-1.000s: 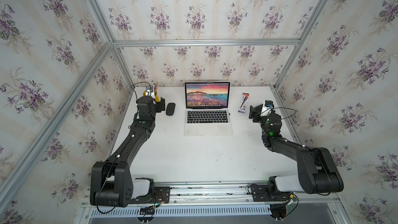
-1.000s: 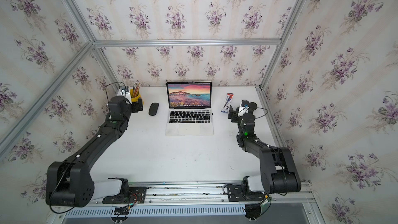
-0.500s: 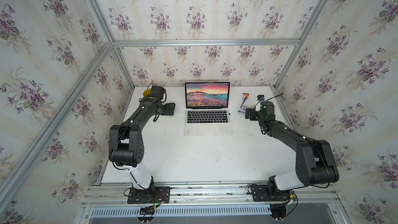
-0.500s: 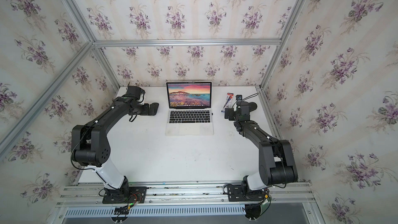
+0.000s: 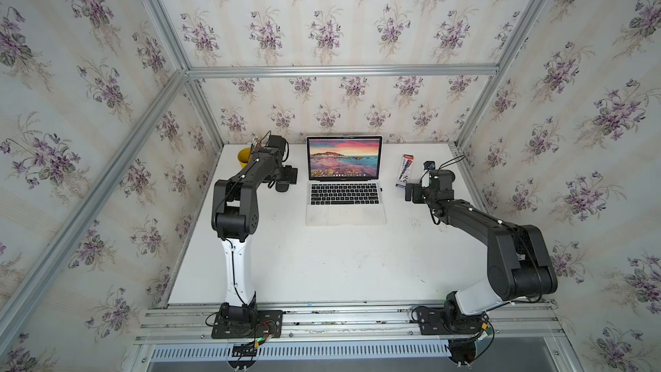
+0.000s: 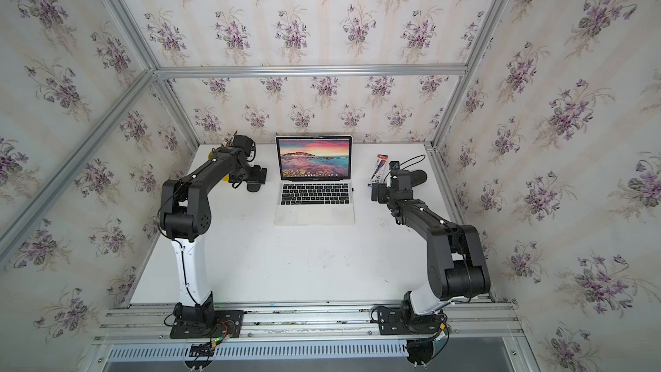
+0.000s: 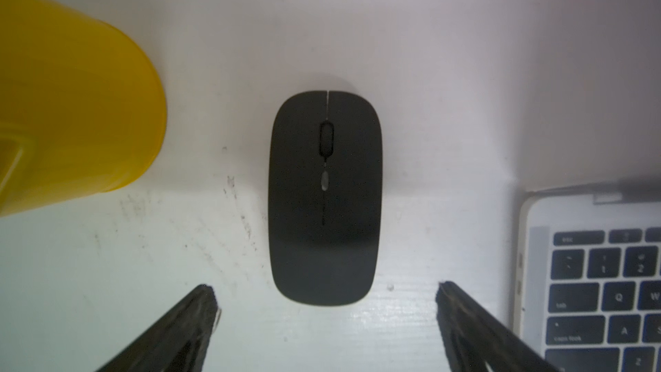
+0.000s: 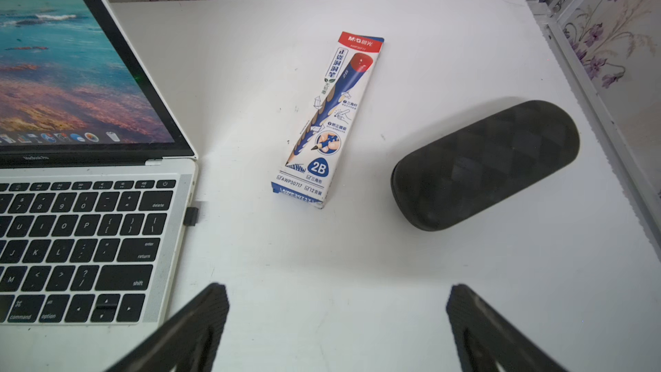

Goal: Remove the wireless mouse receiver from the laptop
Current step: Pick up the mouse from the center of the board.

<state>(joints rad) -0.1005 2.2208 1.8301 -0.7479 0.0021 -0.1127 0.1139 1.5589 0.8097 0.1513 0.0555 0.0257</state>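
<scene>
Right hand (image 8: 336, 291) spread, empty, left hand (image 7: 325, 289) spread, tiny black square receiver (image 8: 191, 215) jutting from silver laptop (image 8: 89, 237) edge

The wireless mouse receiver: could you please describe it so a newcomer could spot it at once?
Find the open silver laptop. On its edge facing the right arm, beside the upper key rows, a tiny black stub sticks out: the receiver. Unlike the pencil box and black case lying nearby, it is key-sized and plugged in.

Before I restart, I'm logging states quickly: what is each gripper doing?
Left gripper: open, holding nothing, above the mouse.
Right gripper: open, holding nothing.
</scene>
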